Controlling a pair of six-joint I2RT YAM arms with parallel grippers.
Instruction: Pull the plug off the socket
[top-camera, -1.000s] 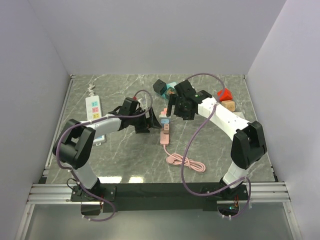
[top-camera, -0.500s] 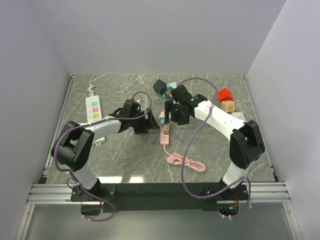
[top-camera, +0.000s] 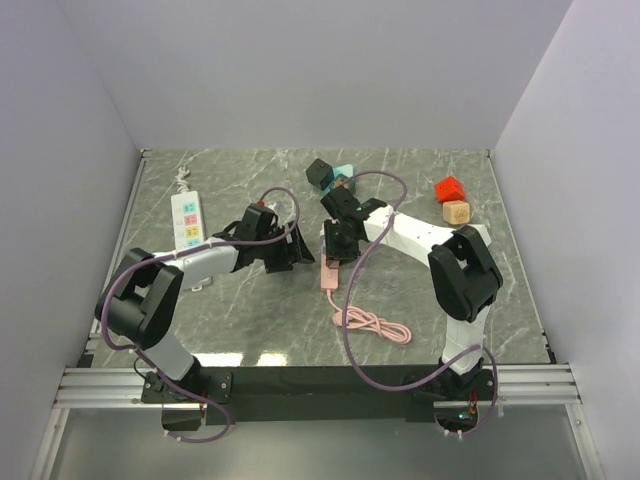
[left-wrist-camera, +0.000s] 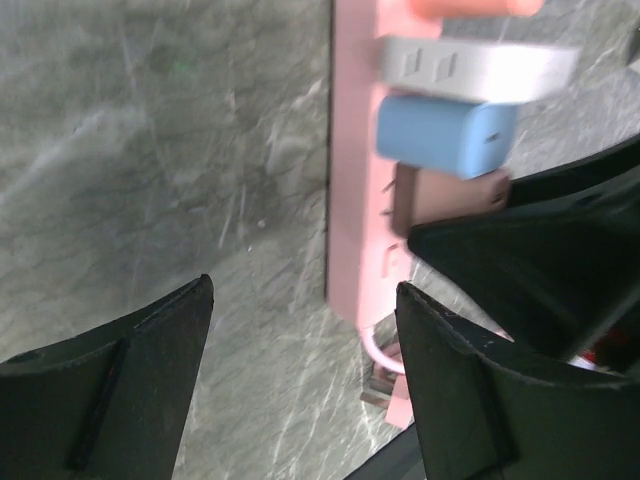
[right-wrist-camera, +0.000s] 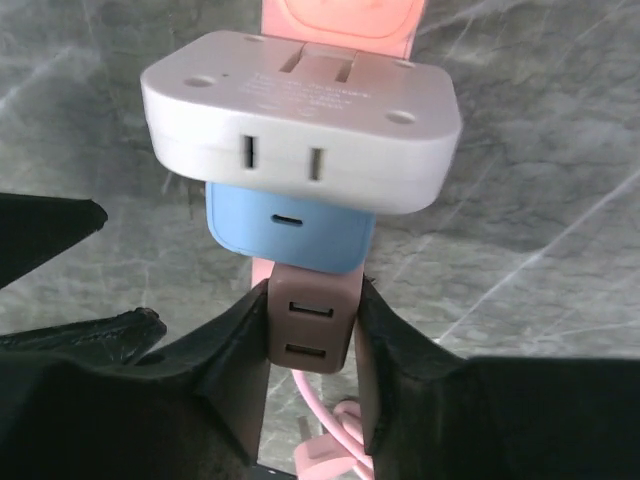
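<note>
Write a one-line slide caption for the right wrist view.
Right gripper clamps the brown plug on the pink power strip, beside a blue plug and a white adapter.

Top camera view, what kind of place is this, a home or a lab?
Probably a robotics lab cell: plain walls box in a marble-patterned table, left arm and right arm bolt to a metal rail, toy blocks lie about.

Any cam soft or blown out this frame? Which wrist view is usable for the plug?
Left wrist: soft, the pink power strip and blue plug smeared, the left hand near-black. Right wrist: sharp on the white adapter and the brown plug in the right hand, though its fingers are underexposed. Top external: sharp, evenly lit but for two patches of glare at the table's front edge.
</note>
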